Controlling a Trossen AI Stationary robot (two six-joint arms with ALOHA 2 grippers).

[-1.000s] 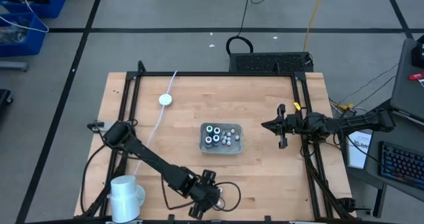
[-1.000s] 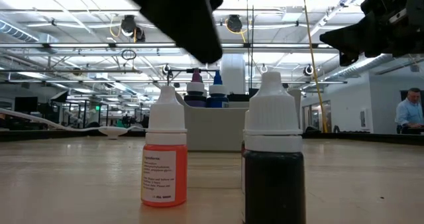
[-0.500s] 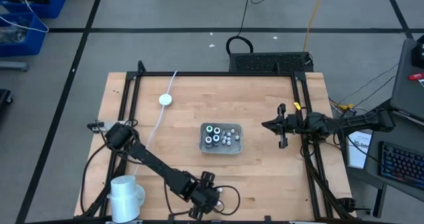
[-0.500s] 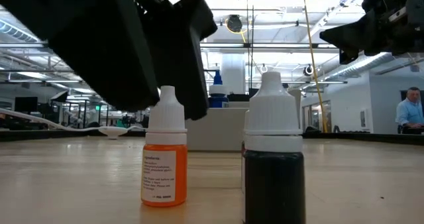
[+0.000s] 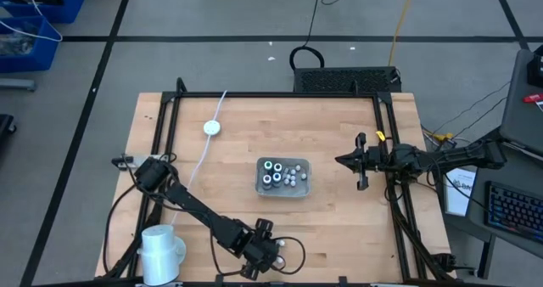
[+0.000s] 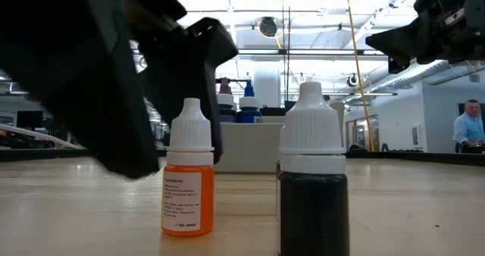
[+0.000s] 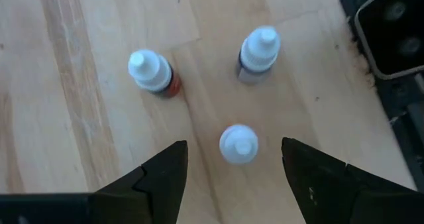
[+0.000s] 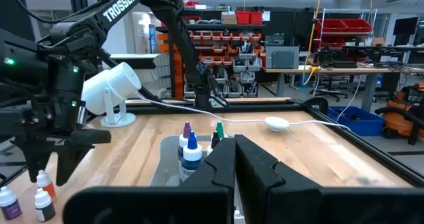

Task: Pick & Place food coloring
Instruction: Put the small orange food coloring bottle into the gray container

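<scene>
Three small food coloring bottles stand upright on the wooden desk [image 5: 229, 151] at its near edge, well apart from the grey tray [image 5: 283, 190] at the middle. In the left wrist view, the white-capped bottle [image 7: 238, 144] sits between the spread fingers [image 7: 161, 174] of the left gripper [image 7: 233, 168], untouched on either side. Just beyond it stand two dark bottles [image 7: 258, 54], apart from each other. The low view shows the orange bottle [image 6: 188, 173] and a dark bottle [image 6: 312, 176] close up, with the left gripper [image 6: 121, 82] looming around them. The tray holds several more bottles with coloured tips [image 8: 191, 148]. The right gripper [image 5: 346, 160] hovers at the desk's right side, its fingers [image 8: 258, 168] pressed together and holding nothing.
</scene>
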